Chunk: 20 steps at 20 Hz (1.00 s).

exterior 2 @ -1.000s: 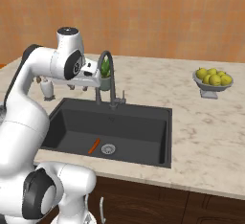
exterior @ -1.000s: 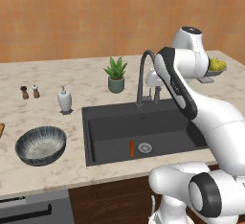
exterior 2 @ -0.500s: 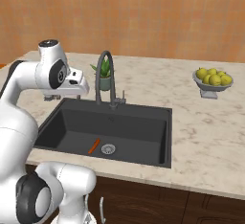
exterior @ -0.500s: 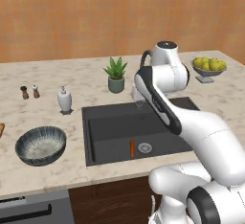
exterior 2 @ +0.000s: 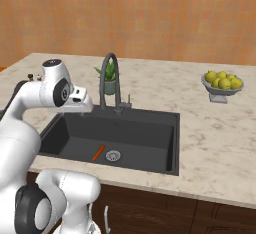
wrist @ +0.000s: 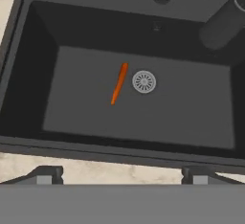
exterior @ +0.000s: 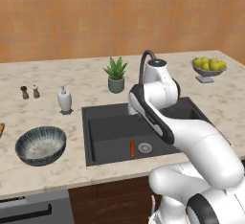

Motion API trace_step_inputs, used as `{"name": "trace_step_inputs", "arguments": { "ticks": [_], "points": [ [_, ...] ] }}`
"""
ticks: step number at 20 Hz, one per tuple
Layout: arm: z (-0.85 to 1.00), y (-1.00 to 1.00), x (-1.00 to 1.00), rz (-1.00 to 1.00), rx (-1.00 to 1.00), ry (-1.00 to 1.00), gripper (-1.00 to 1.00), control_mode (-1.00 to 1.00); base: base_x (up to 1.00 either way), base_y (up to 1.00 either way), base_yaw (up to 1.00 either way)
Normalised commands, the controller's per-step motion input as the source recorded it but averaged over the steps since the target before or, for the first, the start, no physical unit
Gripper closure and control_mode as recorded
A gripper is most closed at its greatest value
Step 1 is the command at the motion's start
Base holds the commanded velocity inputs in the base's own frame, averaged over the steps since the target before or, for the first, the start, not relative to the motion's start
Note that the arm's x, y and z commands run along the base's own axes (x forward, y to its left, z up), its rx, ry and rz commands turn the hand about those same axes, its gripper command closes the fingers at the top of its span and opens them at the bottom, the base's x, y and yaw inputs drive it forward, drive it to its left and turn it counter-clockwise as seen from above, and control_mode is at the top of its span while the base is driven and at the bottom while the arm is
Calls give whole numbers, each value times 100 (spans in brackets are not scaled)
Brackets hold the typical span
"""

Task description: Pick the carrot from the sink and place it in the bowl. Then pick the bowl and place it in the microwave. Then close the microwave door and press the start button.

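Observation:
A thin orange carrot (wrist: 119, 83) lies on the floor of the dark sink (wrist: 143, 122), just beside the round drain (wrist: 144, 81). My gripper (wrist: 122, 176) hangs above the sink's near rim and looks down into the basin. Its fingertips (wrist: 45, 174) stand wide apart and open, with nothing between them. From the base views the carrot (exterior: 132, 148) (exterior 2: 98, 152) is near the front of the sink (exterior: 85, 137). The hand (exterior 2: 81, 103) hovers over the basin's left part. The blue-grey bowl (exterior: 40, 144) sits on the counter left of the sink. The microwave and its door are out of view.
The tall arched faucet (exterior: 143, 61) (exterior 2: 108, 73) rises behind the basin, close to the arm. A potted plant (exterior: 116, 74), a soap dispenser (exterior: 64, 99) and two shakers (exterior: 29, 92) stand at the back. A metal bowl of yellow fruit (exterior 2: 222, 83) sits far right.
The arm has swung left and down, bringing the hand over the sink. The jaws have opened wide.

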Motion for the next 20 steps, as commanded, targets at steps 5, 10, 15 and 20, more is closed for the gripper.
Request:
{"name": "trace_step_inputs", "arguments": {
  "ticks": [5, 10, 15, 20],
  "points": [
    [-55, 11, 8, -15, 0, 5, -100, -100, 0, 0, 0],
    [-51, 17, 0, -12, 0, 5, -100, -100, 0, 0, 0],
    [-50, 0, 0, -6, 0, 2, -100, -100, 0, 0, 0],
    [-51, 0, 10, -3, 0, 1, -100, -100, 0, 0, 0]
  ]
}}
